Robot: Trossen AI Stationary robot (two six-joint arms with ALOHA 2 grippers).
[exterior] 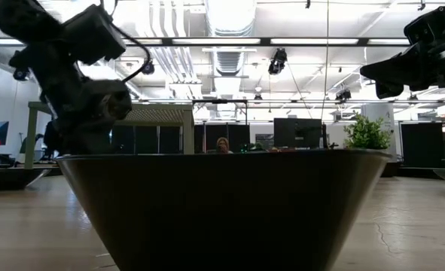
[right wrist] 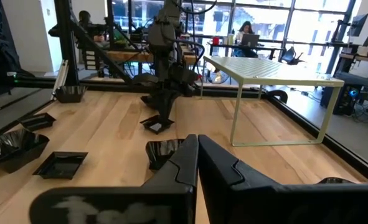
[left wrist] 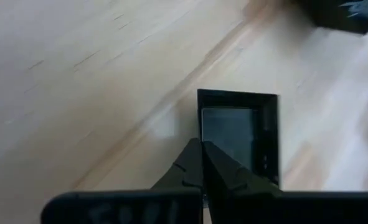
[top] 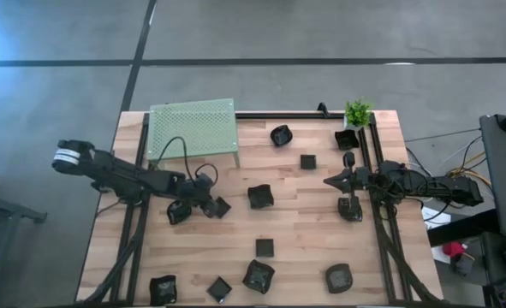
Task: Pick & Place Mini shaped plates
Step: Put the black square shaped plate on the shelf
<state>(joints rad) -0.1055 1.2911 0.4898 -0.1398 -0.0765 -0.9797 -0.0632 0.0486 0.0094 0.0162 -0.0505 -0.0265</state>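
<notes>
Overhead and low views share the table [top: 321,231]; wrists look close.

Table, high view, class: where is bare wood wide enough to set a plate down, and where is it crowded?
Bare: the table between the middle plate and right arm; the left strip below the left hand. Crowded: the near-edge row around the crinkled plate, and the corner by the plant.

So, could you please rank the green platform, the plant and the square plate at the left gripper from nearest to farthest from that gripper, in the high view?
From the left gripper:
1. Square plate, at its fingertips.
2. Green platform, behind it at the table's far edge.
3. Plant, far right corner.
</notes>
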